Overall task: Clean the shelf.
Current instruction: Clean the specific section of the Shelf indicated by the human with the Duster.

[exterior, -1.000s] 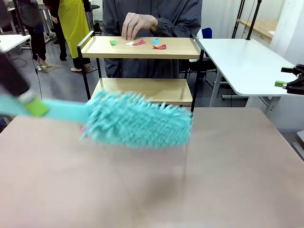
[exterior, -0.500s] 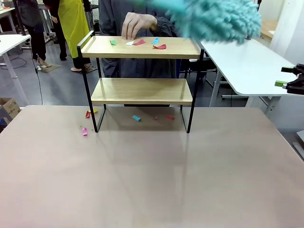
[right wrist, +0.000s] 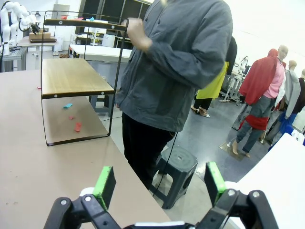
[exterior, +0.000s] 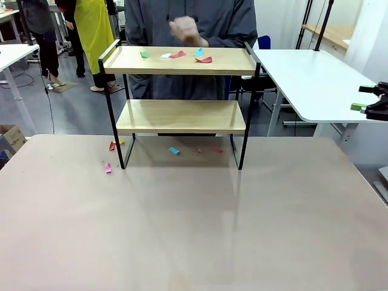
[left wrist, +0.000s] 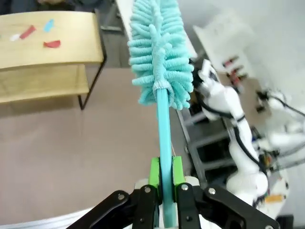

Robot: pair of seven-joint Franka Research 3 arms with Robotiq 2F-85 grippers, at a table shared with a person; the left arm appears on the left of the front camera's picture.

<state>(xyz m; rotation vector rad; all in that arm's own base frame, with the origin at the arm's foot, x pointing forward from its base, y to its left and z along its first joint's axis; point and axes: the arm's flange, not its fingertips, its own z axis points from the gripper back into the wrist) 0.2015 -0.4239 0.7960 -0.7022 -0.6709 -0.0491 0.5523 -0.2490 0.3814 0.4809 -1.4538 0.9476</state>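
Between the left pincer's [left wrist: 165, 172] green pads: teal duster [left wrist: 161, 57] handle, clamped tight, fluffy head straight out beyond the fingers. Shelf [left wrist: 47, 52] well apart from this pincer, ahead and off to the upper left in its wrist view, standing on the worktop [exterior: 194, 218]; duster head clear of it. Right pincer [right wrist: 159, 183]: pads wide apart, nothing between them. Shelf far ahead of it, upper left in its view. Scraps [exterior: 176, 54] on top board; bits [exterior: 174, 150] on worktop under the shelf. Person's hand [exterior: 185, 29] above top board.
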